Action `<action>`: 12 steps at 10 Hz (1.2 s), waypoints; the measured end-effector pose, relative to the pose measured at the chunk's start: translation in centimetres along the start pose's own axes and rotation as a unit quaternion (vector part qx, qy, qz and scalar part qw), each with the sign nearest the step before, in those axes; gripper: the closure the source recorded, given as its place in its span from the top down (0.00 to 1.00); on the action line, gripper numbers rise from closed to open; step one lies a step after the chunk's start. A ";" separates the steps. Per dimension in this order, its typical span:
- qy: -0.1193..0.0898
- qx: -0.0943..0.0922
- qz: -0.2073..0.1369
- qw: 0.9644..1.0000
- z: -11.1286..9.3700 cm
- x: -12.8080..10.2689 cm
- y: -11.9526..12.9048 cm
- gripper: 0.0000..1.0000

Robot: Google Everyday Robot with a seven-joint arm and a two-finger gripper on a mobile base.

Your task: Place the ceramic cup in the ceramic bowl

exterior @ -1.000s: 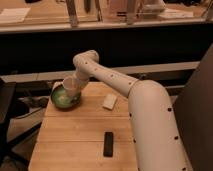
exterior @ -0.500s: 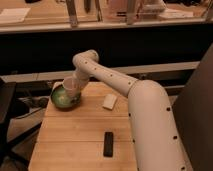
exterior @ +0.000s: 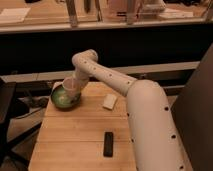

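The green ceramic bowl (exterior: 63, 98) sits at the far left corner of the wooden table (exterior: 80, 135). The pale ceramic cup (exterior: 70, 87) hangs over the bowl's right rim, tilted, at the end of my white arm. My gripper (exterior: 75, 85) is at the cup, mostly hidden behind it and the arm's wrist. The arm reaches in from the lower right across the table.
A flat white rectangular block (exterior: 109, 102) lies right of the bowl. A black rectangular object (exterior: 108, 143) lies near the table's front. A dark chair (exterior: 7, 107) stands left of the table. A counter with a shelf runs behind it.
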 end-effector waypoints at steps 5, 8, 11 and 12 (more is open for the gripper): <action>-0.005 -0.005 -0.001 1.000 -0.1 -0.1 0.0 0.39; -0.008 -0.007 -0.002 1.000 -0.3 -0.3 -0.4 0.46; -0.010 -0.009 -0.001 1.000 -0.4 -0.2 -0.3 0.31; -0.011 -0.009 0.000 1.000 -0.4 -0.2 -0.3 0.26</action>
